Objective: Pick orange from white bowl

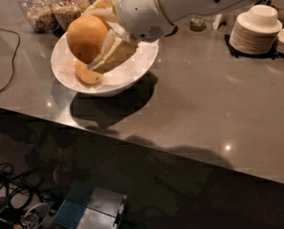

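**Orange in my grip, above the bowl**

My arm reaches in from the upper right of the frame, its bulky white wrist angled down and to the left. My gripper (96,41) sits in the upper left, over the white bowl (108,87). The jaws are closed on the orange (82,35), with one cream-coloured finger (114,55) pressed under its right side. The orange hangs above the bowl's left half, clear of the crumpled paper lining.

Just below it, a paler yellowish fruit (87,74) lies in the bowl, partly hidden by the orange. Two glass jars (51,6) with grainy filling stand behind the bowl at the top left. A stack of small white dishes (254,30) is well apart at the upper right. A dark cable (8,66) curves along the left edge.

The table (204,94) is smooth, grey and glossy.
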Robot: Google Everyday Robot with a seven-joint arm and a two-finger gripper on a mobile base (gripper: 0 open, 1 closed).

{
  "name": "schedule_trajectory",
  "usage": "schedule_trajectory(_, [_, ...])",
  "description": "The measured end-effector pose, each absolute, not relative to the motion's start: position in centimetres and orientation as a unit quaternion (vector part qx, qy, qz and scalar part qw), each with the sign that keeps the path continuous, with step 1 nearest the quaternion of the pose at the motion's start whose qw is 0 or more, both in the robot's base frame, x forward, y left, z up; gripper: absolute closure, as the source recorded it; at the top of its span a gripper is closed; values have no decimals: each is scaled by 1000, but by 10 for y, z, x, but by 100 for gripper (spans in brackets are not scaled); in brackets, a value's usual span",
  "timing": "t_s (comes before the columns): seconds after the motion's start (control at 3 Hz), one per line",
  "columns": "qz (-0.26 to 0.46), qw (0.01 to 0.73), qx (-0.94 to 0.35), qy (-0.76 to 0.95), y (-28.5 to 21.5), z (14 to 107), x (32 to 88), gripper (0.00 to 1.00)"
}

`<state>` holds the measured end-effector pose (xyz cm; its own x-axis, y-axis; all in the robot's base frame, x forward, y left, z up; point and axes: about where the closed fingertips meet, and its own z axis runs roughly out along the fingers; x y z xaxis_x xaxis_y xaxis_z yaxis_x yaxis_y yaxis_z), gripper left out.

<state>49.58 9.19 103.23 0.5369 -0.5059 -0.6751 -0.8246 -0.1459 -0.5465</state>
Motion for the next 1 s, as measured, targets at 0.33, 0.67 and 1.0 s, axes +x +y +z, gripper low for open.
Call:
schedule_trajectory(0.33, [214,493,-730,421,99,1038,491,100])
schedule_trajectory(0.67, [278,533,-713,360,111,1060,464,100])
schedule_trajectory(1.0, [314,556,-703,312,118,1086,431,100])
